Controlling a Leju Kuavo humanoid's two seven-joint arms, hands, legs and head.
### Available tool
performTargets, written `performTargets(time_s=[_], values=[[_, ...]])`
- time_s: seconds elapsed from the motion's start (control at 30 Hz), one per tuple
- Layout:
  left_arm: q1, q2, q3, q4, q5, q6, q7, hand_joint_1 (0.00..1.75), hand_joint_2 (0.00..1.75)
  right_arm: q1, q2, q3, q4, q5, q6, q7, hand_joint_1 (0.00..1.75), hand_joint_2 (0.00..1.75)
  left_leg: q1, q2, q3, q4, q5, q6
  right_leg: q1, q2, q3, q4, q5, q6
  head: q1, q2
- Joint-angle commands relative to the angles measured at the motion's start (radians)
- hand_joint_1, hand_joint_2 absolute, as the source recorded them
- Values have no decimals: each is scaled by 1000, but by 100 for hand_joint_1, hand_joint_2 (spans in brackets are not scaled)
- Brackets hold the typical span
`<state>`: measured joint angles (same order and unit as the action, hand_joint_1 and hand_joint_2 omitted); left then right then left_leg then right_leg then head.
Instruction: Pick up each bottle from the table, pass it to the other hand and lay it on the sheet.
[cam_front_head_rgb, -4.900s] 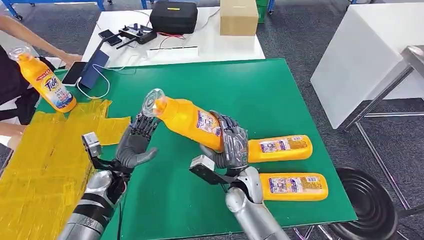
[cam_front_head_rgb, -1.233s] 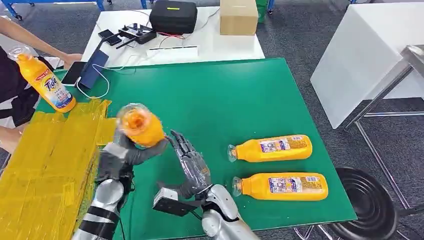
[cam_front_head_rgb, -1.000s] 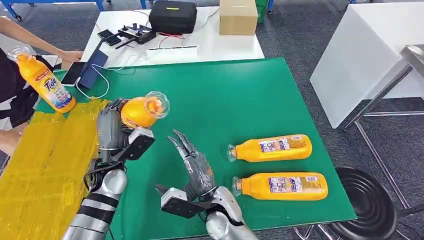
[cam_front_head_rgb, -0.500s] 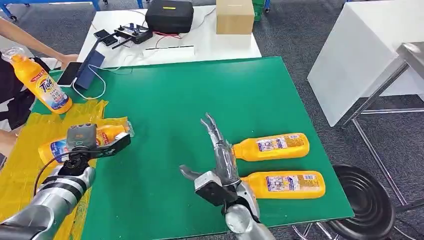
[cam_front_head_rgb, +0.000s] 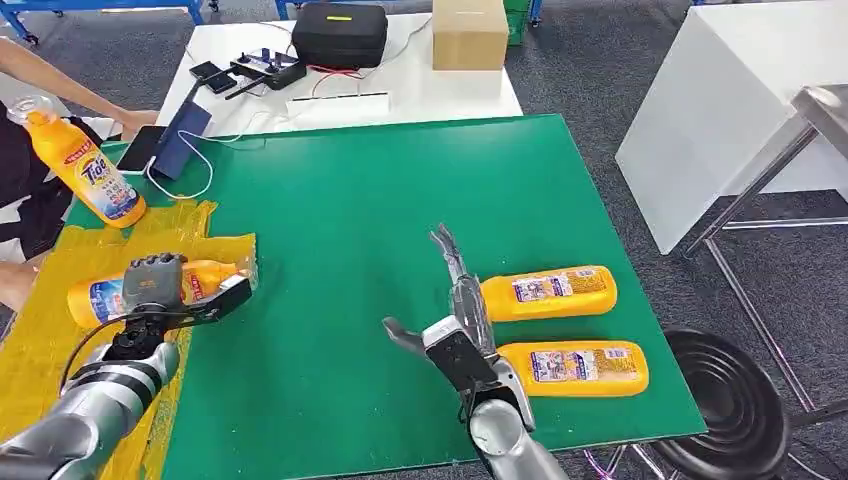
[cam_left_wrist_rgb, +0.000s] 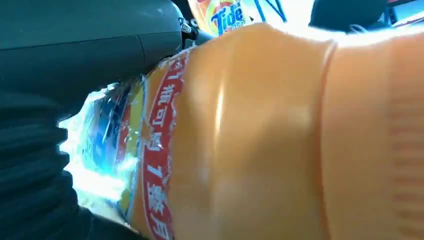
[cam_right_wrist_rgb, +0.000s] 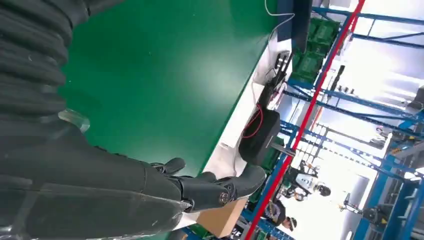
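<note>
Bottle (cam_front_head_rgb: 110, 294) on sheet (cam_front_head_rgb: 60, 330), label unreadable.

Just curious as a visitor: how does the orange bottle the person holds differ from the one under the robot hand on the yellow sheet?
The person's bottle stands nearly upright at the yellow sheet's far corner; the sheet bottle lies on its side. The first is in a person's grip; the second is under the left robot hand. Both are orange with blue labels.
</note>
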<state>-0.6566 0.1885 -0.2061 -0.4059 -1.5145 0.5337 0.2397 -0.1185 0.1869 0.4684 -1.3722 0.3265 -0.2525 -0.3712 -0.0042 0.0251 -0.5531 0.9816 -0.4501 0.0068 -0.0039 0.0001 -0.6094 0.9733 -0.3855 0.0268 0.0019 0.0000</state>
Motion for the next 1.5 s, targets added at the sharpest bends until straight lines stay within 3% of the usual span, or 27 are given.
performTargets(time_s=[0.03,0.2,0.33,0.5,0.73,0.8,0.9,0.93,1.03,1.13,1.23,1.4,1.5], values=[[2,-58,104,60,15,-5,-36,0,175,-43,-26,-13,33,-5,6,6,0,175,0,-4,3,-1,0,0,0,-2,4,-1,-1,1,0,0],[12,-66,137,43,38,36,-64,0,175,-43,-25,-13,35,6,-5,10,0,175,1,-4,3,-1,0,0,0,-2,5,-1,-1,0,0,0],[27,-101,236,8,120,95,-204,0,175,-41,-25,-15,35,23,-20,12,0,175,1,-5,4,0,-1,0,1,-3,6,-1,-1,0,0,0],[45,-125,267,-41,169,133,-277,0,175,-40,-24,-15,36,36,-30,13,0,175,1,-6,3,0,-1,0,1,-5,6,-1,-2,0,0,0],[143,-193,286,-267,287,164,-434,0,175,-22,-33,-18,13,90,-66,16,0,175,1,-7,2,0,0,0,0,-6,4,-1,-2,1,0,0],[179,-217,278,-342,412,159,-544,0,175,-17,-47,-11,-3,132,-81,22,0,175,0,-5,1,0,0,0,0,-5,3,-1,-1,1,0,0],[307,-261,207,-633,668,32,-684,0,175,-27,-137,-2,-41,387,-121,129,0,175,0,-5,1,0,0,0,0,-4,3,-1,-1,1,0,0],[335,-260,187,-690,672,20,-665,0,175,-22,-151,-21,-57,386,-110,128,0,175,0,-6,1,0,-1,1,0,-6,4,-1,-2,1,0,0],[356,-261,172,-740,712,-9,-666,0,175,-25,-182,-32,-59,441,-89,148,0,175,1,-7,2,1,-2,0,1,-6,5,-1,-3,1,0,0],[397,-267,146,-825,775,-58,-694,0,175,-35,-297,-69,-57,595,-35,263,0,175,0,-6,0,1,-1,1,0,-6,3,-1,-2,1,0,0],[421,-278,118,-874,783,-77,-692,0,175,-52,-391,-112,-23,660,33,286,0,175,0,-7,0,1,-1,1,0,-7,4,-2,-1,1,0,0],[418,-274,108,-872,787,-84,-688,0,175,-54,-383,-131,-15,666,41,272,0,175,-1,-9,-1,1,-1,1,-2,-6,2,-1,-1,1,0,0],[419,-278,102,-880,789,-90,-688,0,175,-75,-419,-112,9,739,73,332,0,175,-1,-7,0,1,-1,1,-2,-5,2,-1,-1,0,0,0]])
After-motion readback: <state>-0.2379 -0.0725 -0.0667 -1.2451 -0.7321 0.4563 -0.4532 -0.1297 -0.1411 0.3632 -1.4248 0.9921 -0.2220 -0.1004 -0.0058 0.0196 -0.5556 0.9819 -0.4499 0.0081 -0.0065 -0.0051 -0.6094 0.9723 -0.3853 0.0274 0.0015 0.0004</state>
